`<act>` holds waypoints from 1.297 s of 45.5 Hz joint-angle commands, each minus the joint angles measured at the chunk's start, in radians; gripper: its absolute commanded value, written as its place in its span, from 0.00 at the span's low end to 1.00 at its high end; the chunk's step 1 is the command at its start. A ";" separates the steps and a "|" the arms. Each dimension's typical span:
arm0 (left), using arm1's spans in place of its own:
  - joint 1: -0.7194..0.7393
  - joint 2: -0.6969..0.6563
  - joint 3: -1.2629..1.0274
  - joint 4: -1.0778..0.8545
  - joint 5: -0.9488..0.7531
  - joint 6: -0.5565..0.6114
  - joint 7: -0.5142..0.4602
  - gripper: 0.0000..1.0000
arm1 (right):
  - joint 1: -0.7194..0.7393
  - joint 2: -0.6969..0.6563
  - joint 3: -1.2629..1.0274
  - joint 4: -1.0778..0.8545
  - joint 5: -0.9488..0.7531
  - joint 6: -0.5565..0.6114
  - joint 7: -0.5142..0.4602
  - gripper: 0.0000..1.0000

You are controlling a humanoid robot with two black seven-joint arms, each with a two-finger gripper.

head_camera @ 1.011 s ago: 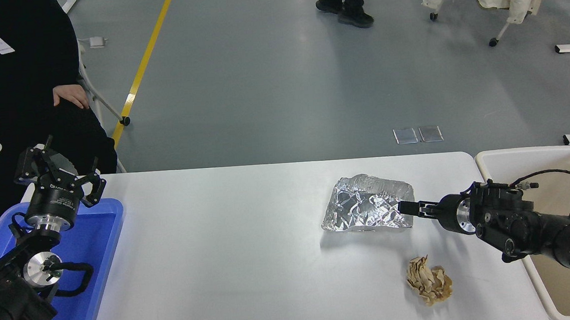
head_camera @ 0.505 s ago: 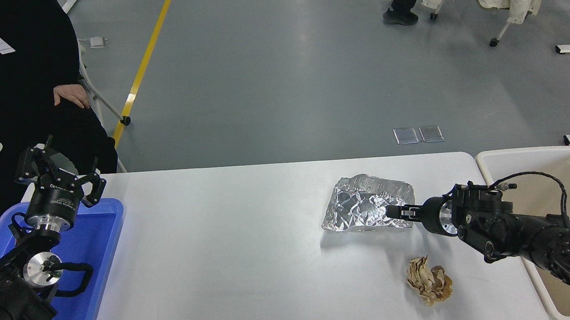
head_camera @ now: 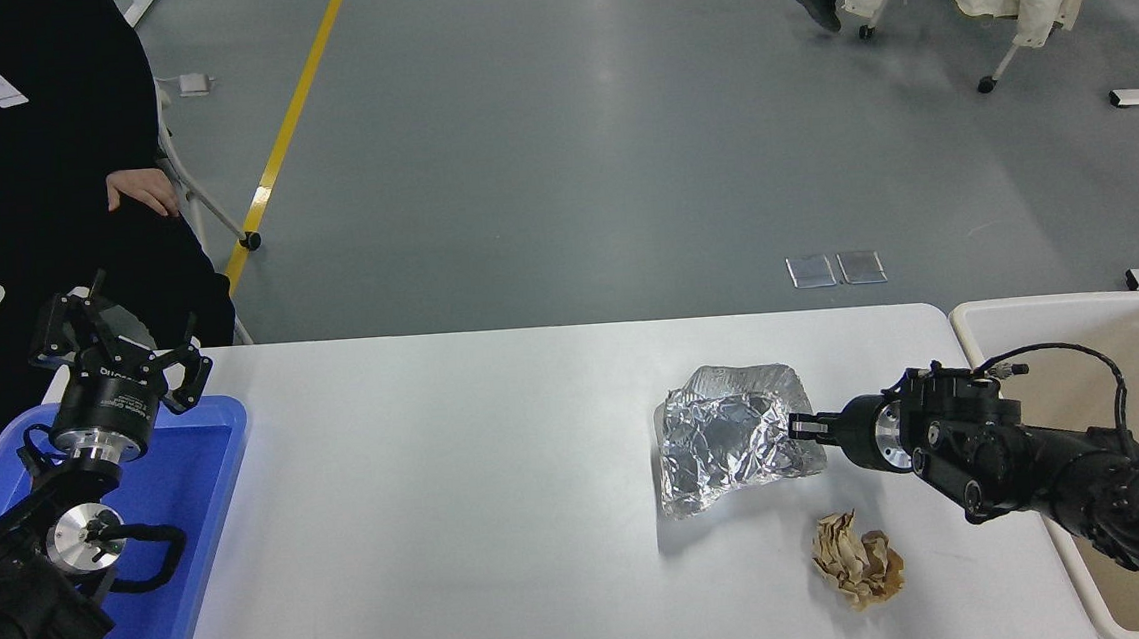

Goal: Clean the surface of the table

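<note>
Our right claw (head_camera: 800,428) pinches the crumpled silver foil sheet (head_camera: 728,437) by its right edge on the white bench (head_camera: 441,489), cream plastic bin (head_camera: 1081,324) just right; left claw (head_camera: 115,346) parked open.

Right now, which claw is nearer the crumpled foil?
Right. The right claw is closed on the foil's right edge; the left claw is parked far across the table above the blue tray.
</note>
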 commanded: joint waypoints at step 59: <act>0.000 0.000 0.000 0.000 0.000 0.000 0.000 1.00 | 0.656 -1.118 0.020 1.045 -0.142 0.402 0.010 0.00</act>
